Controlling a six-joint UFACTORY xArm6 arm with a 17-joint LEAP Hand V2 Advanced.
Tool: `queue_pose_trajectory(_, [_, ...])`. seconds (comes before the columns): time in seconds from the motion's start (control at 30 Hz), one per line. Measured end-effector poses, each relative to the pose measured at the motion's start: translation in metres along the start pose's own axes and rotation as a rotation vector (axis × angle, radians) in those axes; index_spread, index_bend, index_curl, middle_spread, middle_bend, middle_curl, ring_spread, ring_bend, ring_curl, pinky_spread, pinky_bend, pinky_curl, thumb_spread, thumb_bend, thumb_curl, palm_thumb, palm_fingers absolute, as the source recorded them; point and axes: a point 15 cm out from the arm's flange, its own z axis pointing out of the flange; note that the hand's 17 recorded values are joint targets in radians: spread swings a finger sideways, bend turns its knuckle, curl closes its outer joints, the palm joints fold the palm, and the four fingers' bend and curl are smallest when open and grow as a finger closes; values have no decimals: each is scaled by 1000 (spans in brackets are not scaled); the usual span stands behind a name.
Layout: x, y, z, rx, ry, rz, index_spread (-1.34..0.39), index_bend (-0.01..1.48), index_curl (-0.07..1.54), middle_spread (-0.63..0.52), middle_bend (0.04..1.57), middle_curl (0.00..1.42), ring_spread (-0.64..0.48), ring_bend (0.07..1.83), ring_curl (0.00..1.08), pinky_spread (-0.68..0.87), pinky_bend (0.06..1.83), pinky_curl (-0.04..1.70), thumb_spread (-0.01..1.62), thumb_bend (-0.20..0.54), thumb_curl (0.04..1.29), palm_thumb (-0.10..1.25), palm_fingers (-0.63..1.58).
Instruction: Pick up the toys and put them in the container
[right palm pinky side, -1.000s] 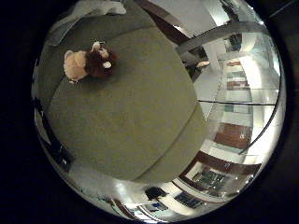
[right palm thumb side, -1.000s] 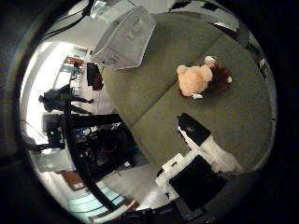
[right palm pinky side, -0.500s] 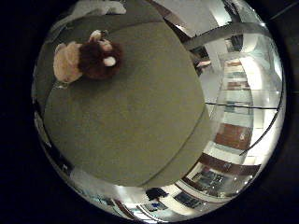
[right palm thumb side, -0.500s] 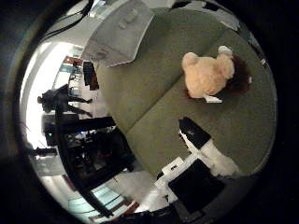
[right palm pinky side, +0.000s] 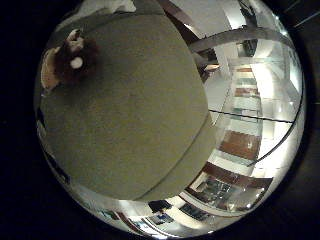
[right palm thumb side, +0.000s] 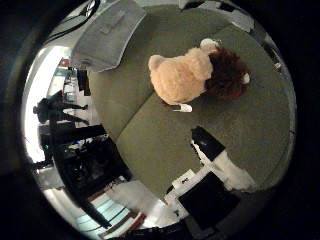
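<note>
**Fingers clear of the toy, hand above the cushion**

Fingers: only one shows, a white and black finger (right palm thumb side: 212, 152) reaching in over the olive cushion (right palm thumb side: 165, 145) in the thumb side view. It looks fairly straight and touches nothing. Nothing is held. The rest of the hand (right palm thumb side: 220, 172) shows as white and black parts at the same edge.

Plush toy (right palm thumb side: 192, 77): tan body, dark brown shaggy head, small white tag at its side. It lies on the cushion surface, close to the palm and just beyond the fingertip, apart from it. Between finger and toy there is only bare fabric.

Container (right palm thumb side: 107, 35): grey, lying past the toy at the cushion's edge, near the toy but not touching it.

A seam runs across the cushion beside the toy. Room beyond: pale floor, dark furniture, glass partitions.
</note>
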Motion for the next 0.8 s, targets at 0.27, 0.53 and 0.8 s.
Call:
queue_pose_trajectory(0.27, [-10,-17,13,-11,-3,-33,-418,169,287,-23,194,327,33,412,260,255,745,20,999,-23,490,791,94])
queue_pose_trajectory(0.53, [-16,-13,42,-121,2,-60,-420,169,290,-24,191,321,33,400,258,271,721,23,999,-23,491,790,94])
queue_pose_trajectory(0.8, [-25,-3,51,-186,-14,-68,-421,193,311,-56,228,334,-20,394,248,280,661,-1,1006,-23,483,782,272])
